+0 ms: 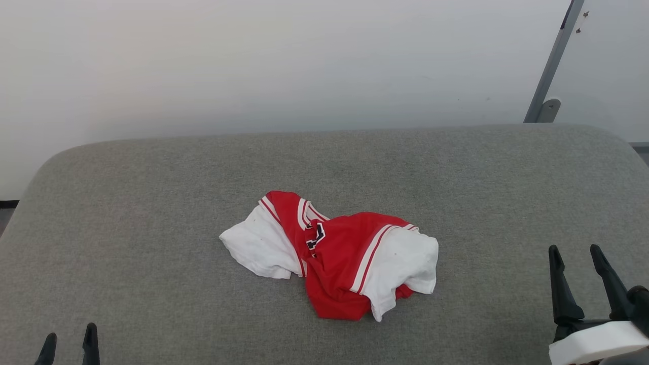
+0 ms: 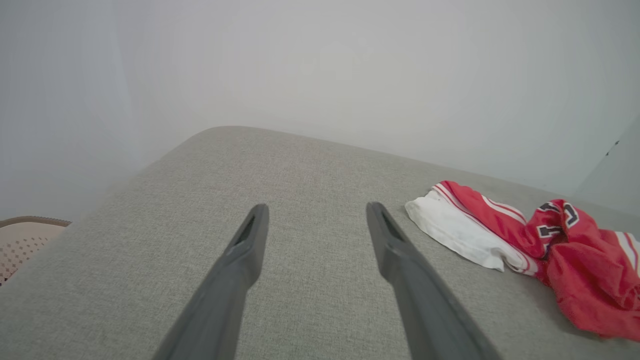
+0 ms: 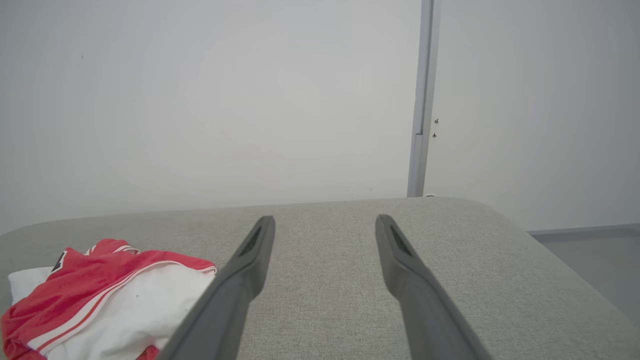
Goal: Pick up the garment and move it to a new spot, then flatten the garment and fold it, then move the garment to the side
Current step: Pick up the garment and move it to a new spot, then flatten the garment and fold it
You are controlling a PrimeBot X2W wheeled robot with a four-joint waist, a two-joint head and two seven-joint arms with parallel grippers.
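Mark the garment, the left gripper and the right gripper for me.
garment (image 1: pixel 342 263), head view, red middle of the heap.
left gripper (image 2: pixel 316 206), left wrist view, midway between its fingertips.
right gripper (image 3: pixel 325 218), right wrist view, midway between its fingertips.

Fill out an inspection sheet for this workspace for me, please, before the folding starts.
Surface: grey fabric-covered table, rounded corners.
Job's things: garment crumpled in a heap mid-table, red with white sleeves, not yet flattened.
Clutter: nothing seen.
Grippers: left claw and right claw open, holding nothing, both apart from the garment.
Cables: nothing seen.
Surroundings: pale wall; grey metal post behind the far right corner; beige perforated item low beside the table.
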